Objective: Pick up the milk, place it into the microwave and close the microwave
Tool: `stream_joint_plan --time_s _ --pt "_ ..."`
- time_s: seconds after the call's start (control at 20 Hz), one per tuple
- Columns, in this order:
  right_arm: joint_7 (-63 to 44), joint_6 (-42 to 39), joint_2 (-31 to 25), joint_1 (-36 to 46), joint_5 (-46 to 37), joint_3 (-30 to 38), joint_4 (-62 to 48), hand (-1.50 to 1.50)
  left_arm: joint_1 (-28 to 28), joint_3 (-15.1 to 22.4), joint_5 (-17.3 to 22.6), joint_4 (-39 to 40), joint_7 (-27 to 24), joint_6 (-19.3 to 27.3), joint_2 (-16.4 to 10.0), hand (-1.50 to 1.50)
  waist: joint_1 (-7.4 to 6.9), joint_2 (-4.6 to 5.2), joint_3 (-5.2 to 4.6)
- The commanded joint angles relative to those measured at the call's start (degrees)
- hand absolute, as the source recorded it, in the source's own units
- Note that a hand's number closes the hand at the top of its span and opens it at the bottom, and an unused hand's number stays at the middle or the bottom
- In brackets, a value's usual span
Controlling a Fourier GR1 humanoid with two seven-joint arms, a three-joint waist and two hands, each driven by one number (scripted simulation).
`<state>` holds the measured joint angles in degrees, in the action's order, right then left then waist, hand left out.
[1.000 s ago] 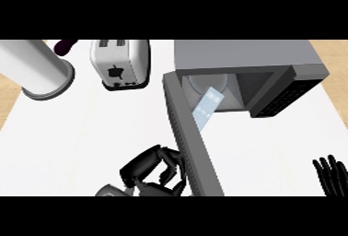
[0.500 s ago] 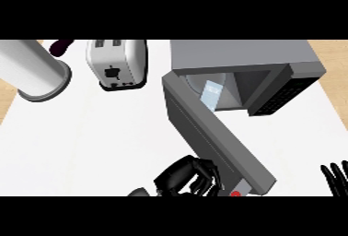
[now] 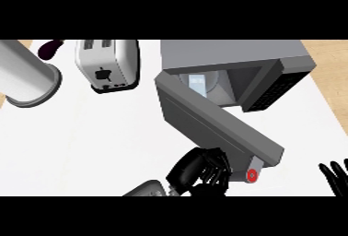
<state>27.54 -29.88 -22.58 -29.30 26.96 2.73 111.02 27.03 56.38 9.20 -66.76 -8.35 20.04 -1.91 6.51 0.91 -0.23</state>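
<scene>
— Milk?
— Pale blue milk carton (image 3: 197,83) inside the grey metal microwave (image 3: 238,53), upper centre, door (image 3: 217,124) ajar.
— Hands?
— Black left hand (image 3: 200,170) at the door's end, grasp unclear; right hand (image 3: 336,177), lower right, fingers spread.

Milk (image 3: 197,83) inside microwave (image 3: 231,53). Door (image 3: 212,120) partly open. Left hand (image 3: 200,171), fingers curled, touches door's free end.
</scene>
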Motion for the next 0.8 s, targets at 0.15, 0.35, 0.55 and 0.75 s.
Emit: stream_joint_plan --time_s 0.15,0.35,0.55,0.75 --pt "-5.18 0.82 -0.91 0.58 2.28 -2.40 5.55 -1.50 7.19 2.54 7.68 0.92 -2.20 10.10 1.83 1.50 1.60 0.45 -0.11" --pt "-7.49 1.85 -1.68 -0.43 3.92 -2.10 8.65 -1.50 12.15 0.06 11.85 3.44 -2.68 12.73 1.86 1.50 3.31 0.70 -0.12" --pt "-10.07 3.03 -2.96 0.65 6.24 -1.08 10.35 -1.50 16.54 -1.18 14.96 7.19 -3.82 14.89 1.88 1.50 3.87 1.13 -0.07" --pt "-11.98 4.49 -3.29 0.71 7.49 -0.85 12.22 -1.50 19.51 -2.57 18.43 10.99 -6.29 15.69 1.90 1.50 4.64 1.49 -0.05"
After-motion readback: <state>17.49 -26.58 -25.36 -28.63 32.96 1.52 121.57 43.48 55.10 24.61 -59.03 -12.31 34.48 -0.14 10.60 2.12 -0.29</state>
